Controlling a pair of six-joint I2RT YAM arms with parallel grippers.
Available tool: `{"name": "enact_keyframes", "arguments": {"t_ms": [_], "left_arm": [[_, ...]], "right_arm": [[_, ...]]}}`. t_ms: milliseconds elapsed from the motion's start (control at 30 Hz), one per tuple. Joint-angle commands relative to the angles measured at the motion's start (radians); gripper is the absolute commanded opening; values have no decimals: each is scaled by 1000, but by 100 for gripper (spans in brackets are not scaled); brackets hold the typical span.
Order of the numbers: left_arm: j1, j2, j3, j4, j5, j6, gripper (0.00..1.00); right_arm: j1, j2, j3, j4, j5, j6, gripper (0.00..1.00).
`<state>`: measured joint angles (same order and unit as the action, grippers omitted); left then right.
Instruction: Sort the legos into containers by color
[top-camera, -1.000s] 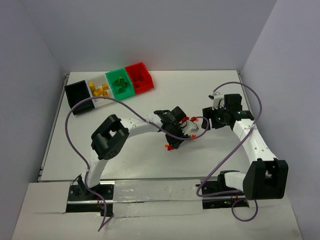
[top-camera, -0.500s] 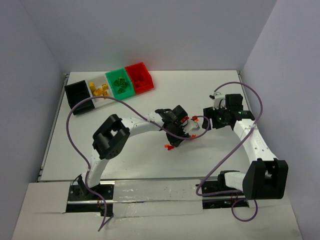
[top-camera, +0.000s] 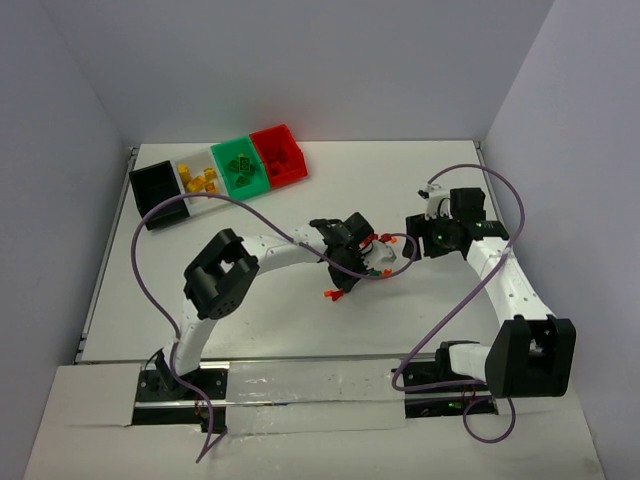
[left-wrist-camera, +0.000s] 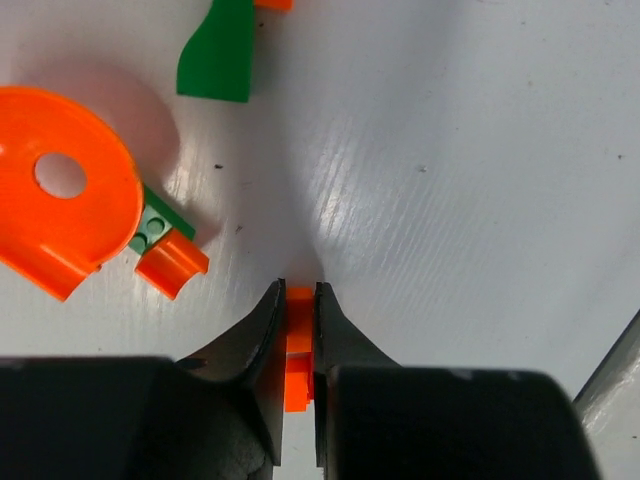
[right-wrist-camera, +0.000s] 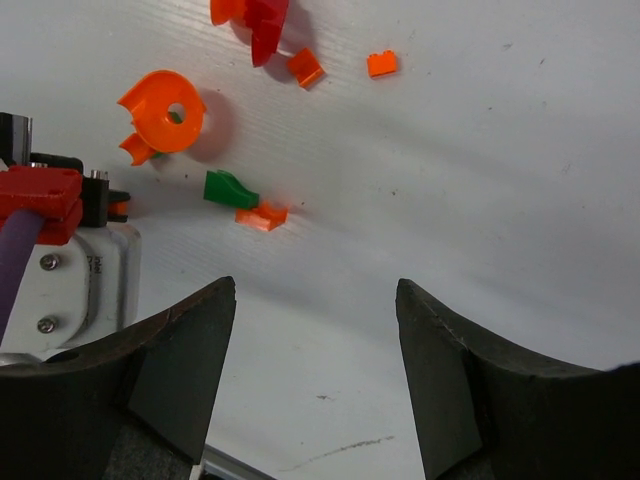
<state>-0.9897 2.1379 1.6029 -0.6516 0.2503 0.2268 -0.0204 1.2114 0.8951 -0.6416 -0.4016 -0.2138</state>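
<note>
White surface (top-camera: 300, 330) boxed in by plain pale walls. Far left, in a row: black bin (top-camera: 158, 190), white bin (top-camera: 197, 181), green bin (top-camera: 240, 166), red bin (top-camera: 279, 156).

Sorted so far, judging from above: yellow pieces (top-camera: 198, 180) in the white bin and green pieces (top-camera: 238, 163) in the green one. Contents of the red one hard to tell (red on red). Nothing discernible in the black one.

Mid-surface, well apart from the bins: left gripper (left-wrist-camera: 297, 292) low over the surface, jaws narrow and pinched on a small red and orange piece (left-wrist-camera: 297, 345). Near it in the wrist view: orange disc with a hole (left-wrist-camera: 60, 205), tiny green brick (left-wrist-camera: 153, 225) touching a curved orange bit (left-wrist-camera: 172, 264), larger green piece (left-wrist-camera: 218, 55) farther off.

Right gripper (right-wrist-camera: 315, 300) close by, jaws wide and holding nothing, looking down on the same scatter plus red pieces (right-wrist-camera: 262, 20) and two more orange bricks (right-wrist-camera: 305, 67).

Probably well past halfway: only a small loose cluster, mostly orange with a little green and red. To do: carry the pinched piece to its bin (which one takes orange not evident), then clear the rest.
</note>
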Motion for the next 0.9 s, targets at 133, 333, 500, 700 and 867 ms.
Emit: {"name": "enact_keyframes", "arguments": {"t_ms": [133,333,500,700,867], "left_arm": [[65,-130,69,6,-132,-162,0],[201,-273,51,105,-252,-427,0],[241,-433,-61,248,-468,-524,0],[251,-512,-67,237,-463,-565,0],[253,-534,-75,224,-435,-580,0]], "right_arm": [[-1,-56,27,186,-43,212,71],[18,16,93,287,-183,399,71],[181,75,136,364,-238,502,70],[342,202,211,421,-321,571,71],[380,259,244,521,-397,638,82]]}}
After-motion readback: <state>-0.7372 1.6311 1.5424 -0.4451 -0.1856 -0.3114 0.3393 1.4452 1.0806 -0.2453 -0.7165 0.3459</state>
